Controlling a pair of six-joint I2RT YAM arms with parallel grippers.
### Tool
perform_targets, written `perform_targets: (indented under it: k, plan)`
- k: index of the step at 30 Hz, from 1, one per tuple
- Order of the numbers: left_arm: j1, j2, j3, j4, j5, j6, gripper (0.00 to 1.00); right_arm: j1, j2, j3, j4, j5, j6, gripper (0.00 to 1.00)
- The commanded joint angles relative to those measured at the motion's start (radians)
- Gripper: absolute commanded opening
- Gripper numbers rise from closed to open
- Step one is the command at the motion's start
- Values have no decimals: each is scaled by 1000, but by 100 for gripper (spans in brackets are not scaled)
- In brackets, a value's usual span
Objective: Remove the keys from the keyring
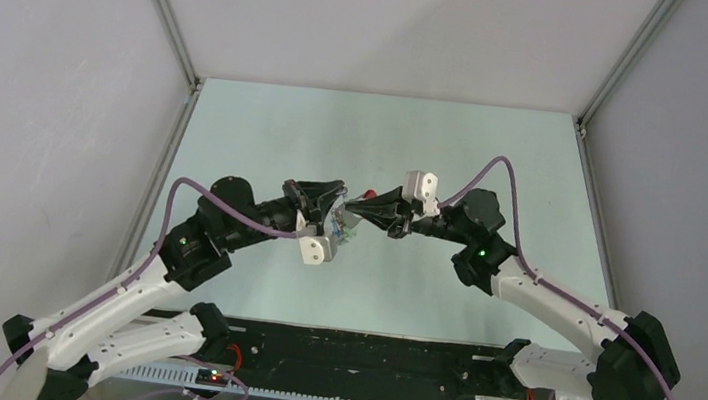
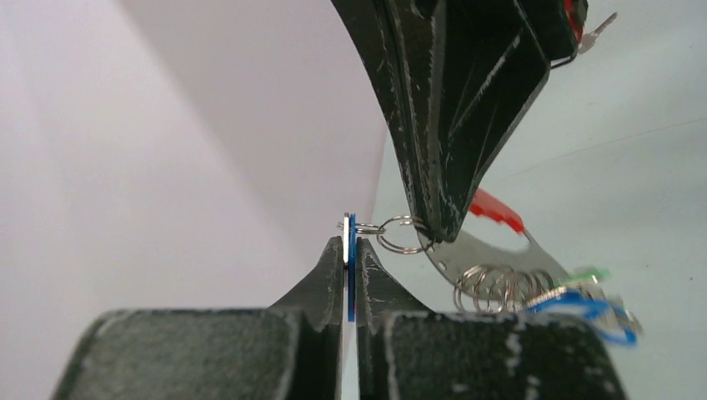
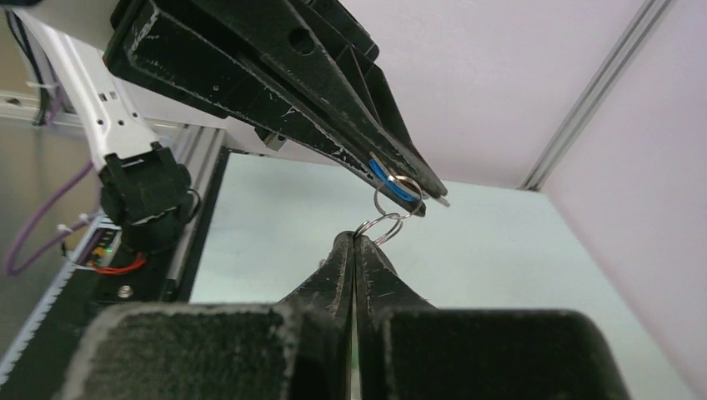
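My left gripper is shut on a key with a blue tag, held edge-on and raised above the table. A small silver ring links that key to the keyring bunch, which hangs below with a red plastic loop and more blue- and green-tagged keys. My right gripper is shut on the small ring, tip to tip with the left gripper. Both grippers meet over the table's middle, the right gripper coming from the right.
The pale green table is walled by white panels with aluminium posts at the back corners. A black rail with cables runs along the near edge between the arm bases.
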Motion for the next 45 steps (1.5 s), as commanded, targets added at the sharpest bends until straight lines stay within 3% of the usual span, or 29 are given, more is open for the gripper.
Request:
perform_targets:
  k: [1,17,29,45]
  plan:
    - [-1,-33,2,13,-19,94,0,-11,-47,66,-86,-37,119,0]
    - [-78,-4,5,-65,-50,339,0,-24,-17,204,-347,-81,253,0]
    - [-105,17,29,-88,-74,372,0,-24,22,293,-526,8,261,0]
    - [-106,0,20,-89,-65,355,0,-94,106,352,-531,72,680,0]
